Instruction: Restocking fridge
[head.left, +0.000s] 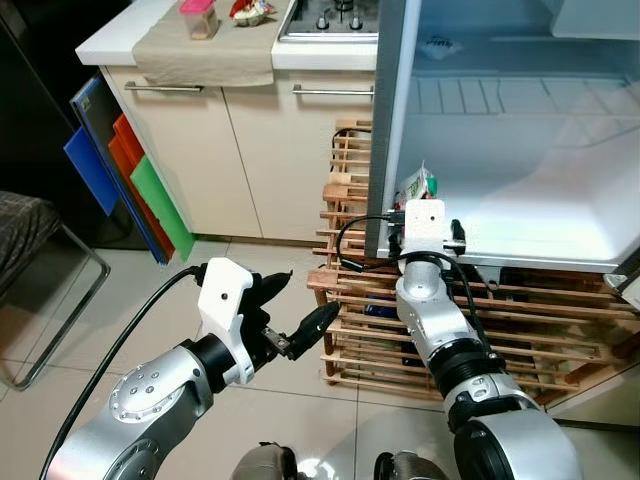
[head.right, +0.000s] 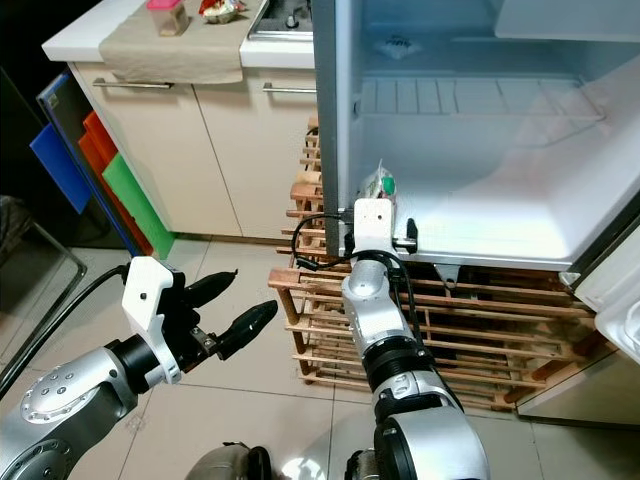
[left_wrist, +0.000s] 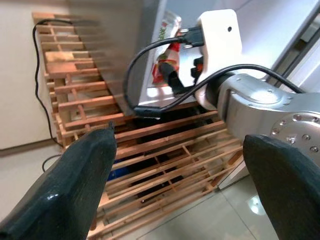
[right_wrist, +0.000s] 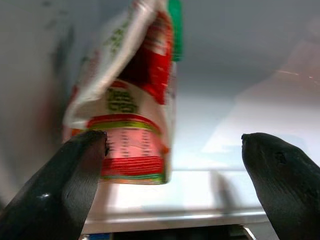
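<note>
A red-and-white pouch with a green cap (head.left: 418, 185) stands upright at the front left corner of the open fridge's bottom shelf (head.left: 540, 220). My right gripper (right_wrist: 173, 137) is at the shelf's front edge, open. The pouch (right_wrist: 135, 95) sits just beyond its fingers, nearer one black finger (right_wrist: 60, 185) than the other. Whether that finger touches the pouch I cannot tell. My left gripper (head.left: 312, 292) hangs open and empty low over the floor, left of the wooden pallet (head.left: 520, 320) under the fridge.
The fridge's left wall (head.left: 385, 120) stands close beside the pouch. Cream cabinets (head.left: 250, 150) with a hob (head.left: 335, 18) and a pink-lidded container (head.left: 200, 18) on the counter lie to the left. Coloured boards (head.left: 130, 190) lean there, and a chair (head.left: 30, 240) is at far left.
</note>
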